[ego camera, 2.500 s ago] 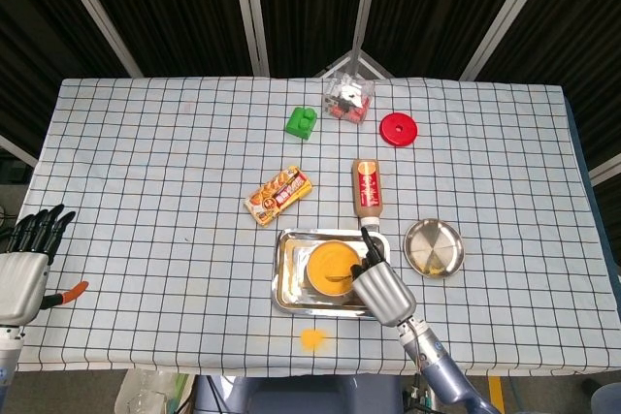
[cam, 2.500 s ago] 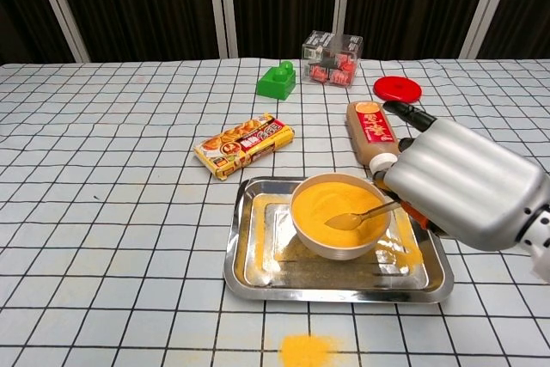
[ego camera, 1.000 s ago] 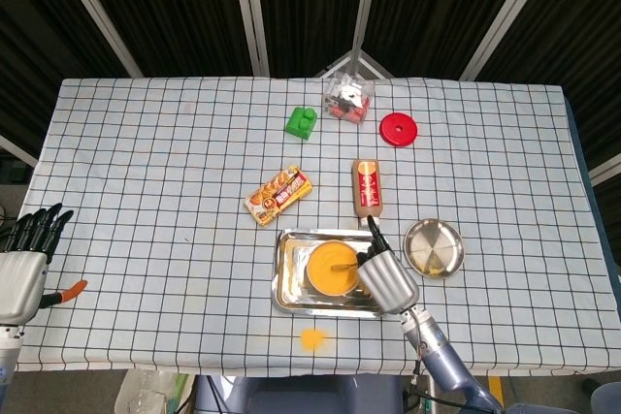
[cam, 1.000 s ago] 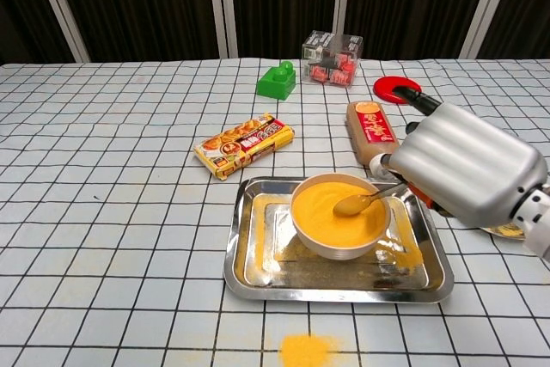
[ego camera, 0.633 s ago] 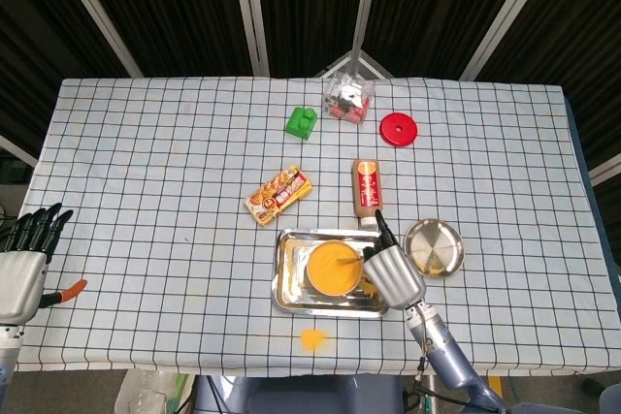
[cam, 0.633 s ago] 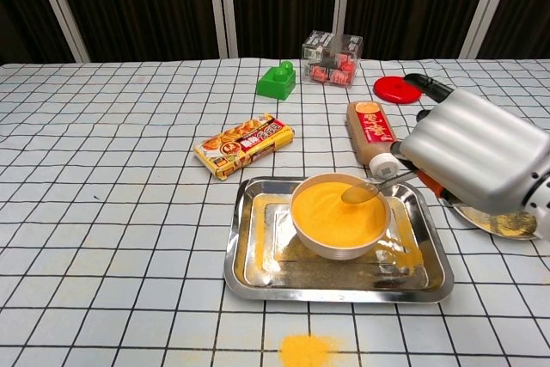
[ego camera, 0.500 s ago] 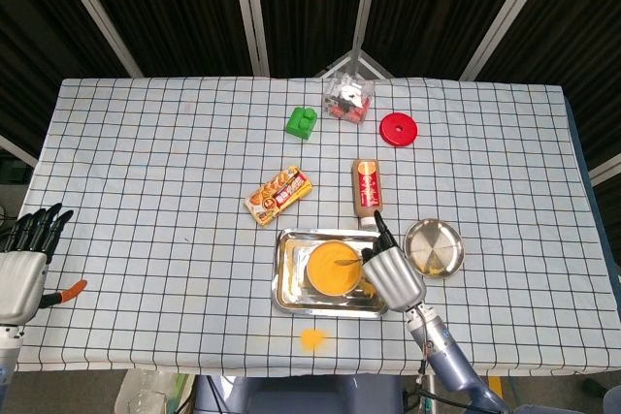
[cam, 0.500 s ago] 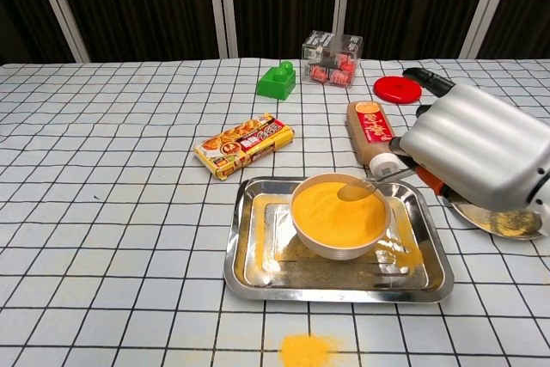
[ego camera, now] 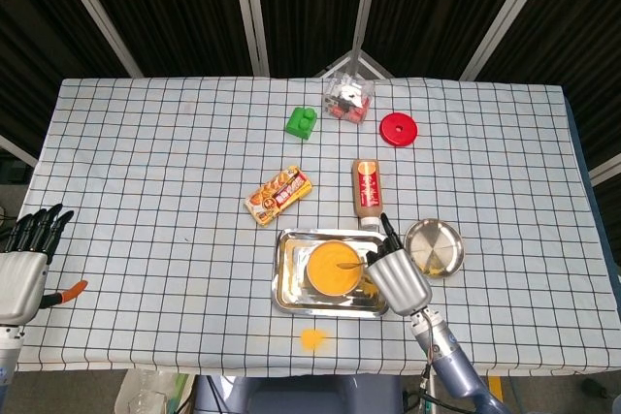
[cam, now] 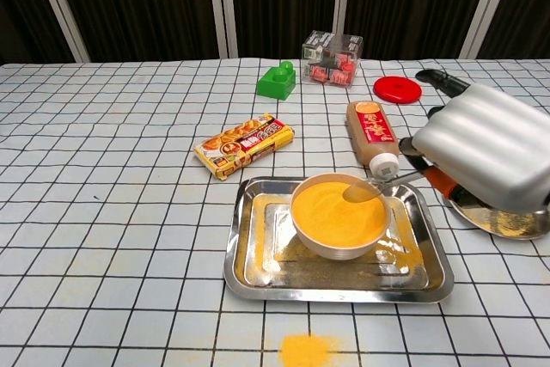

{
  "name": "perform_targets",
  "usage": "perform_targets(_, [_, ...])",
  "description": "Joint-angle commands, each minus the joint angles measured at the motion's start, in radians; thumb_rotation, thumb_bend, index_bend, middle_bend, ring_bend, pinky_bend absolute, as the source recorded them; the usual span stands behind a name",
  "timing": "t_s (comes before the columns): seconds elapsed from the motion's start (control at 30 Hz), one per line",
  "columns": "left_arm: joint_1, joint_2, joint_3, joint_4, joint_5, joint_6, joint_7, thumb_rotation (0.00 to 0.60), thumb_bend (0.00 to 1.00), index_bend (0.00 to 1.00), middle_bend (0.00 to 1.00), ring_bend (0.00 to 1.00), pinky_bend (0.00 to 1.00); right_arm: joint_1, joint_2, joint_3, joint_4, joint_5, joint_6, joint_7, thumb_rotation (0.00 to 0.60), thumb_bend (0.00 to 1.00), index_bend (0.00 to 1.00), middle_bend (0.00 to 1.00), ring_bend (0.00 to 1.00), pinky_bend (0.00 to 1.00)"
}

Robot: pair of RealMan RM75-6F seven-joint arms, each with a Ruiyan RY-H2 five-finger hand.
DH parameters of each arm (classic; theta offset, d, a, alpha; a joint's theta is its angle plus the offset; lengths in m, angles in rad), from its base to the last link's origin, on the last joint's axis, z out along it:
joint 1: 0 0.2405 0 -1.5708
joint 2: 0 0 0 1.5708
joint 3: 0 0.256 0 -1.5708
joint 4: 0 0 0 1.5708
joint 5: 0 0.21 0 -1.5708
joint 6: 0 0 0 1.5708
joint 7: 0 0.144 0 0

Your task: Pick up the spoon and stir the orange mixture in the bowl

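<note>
The right robot hand [cam: 485,156] is gripping the spoon [cam: 378,186] by its handle, and the spoon's scoop is sitting at the far right edge of the orange mixture [cam: 337,206] in the bowl [cam: 337,242]. So the pick-up part is looking finished, and the stirring is looking underway; the pictures are not showing how well mixed the contents are, so how much stirring is left is hard to judge. The bowl is standing in a metal tray [cam: 245,268] near the front edge of the worktop [cam: 112,178], with orange powder scattered on the tray floor around the bowl.

The left robot hand [ego camera: 24,264] is hanging off the left end of the worktop with its fingers spread and nothing in it, well apart from the work.

Around the bowl, a sauce bottle [cam: 372,133] is lying just behind the tray, with its cap near the spoon handle, and I judge it to be the thing most likely to get bumped. A small metal dish [ego camera: 434,247] is lying just to the right of the tray, partly under the right robot hand in the chest view. A snack packet [cam: 245,145], a green block [cam: 277,80], a clear box [cam: 332,46] and a red disc [cam: 397,88] are lying farther back, clear of the stirring. A patch of spilled orange powder [cam: 308,350] is lying on the cloth in front of the tray.
</note>
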Motion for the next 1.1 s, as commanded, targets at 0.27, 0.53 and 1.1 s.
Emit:
perform_targets(0.27, [-0.001, 0.0, -0.002, 0.0, 0.0, 0.0, -0.004, 0.6, 0.0, 0.0, 0.0, 0.0, 0.0, 0.0, 0.107, 0.116, 0.025, 0.027, 0.068, 0.1, 0.6, 0.83, 0.95, 0.8, 0.47, 0.0])
perform_targets(0.53, [-0.001, -0.004, -0.002, 0.002, 0.0, 0.001, 0.004, 0.6, 0.0, 0.0, 0.0, 0.0, 0.0, -0.067, 0.143, 0.133, 0.215, 0.193, 0.049, 0.261, 0.6, 0.83, 0.95, 0.8, 0.47, 0.0])
perform_targets(1.1, [-0.002, -0.007, -0.004, 0.007, -0.006, -0.001, 0.006, 0.6, 0.0, 0.0, 0.0, 0.0, 0.0, -0.094, -0.011, 0.062, 0.494, 0.224, 0.006, 0.399, 0.6, 0.83, 0.92, 0.8, 0.47, 0.0])
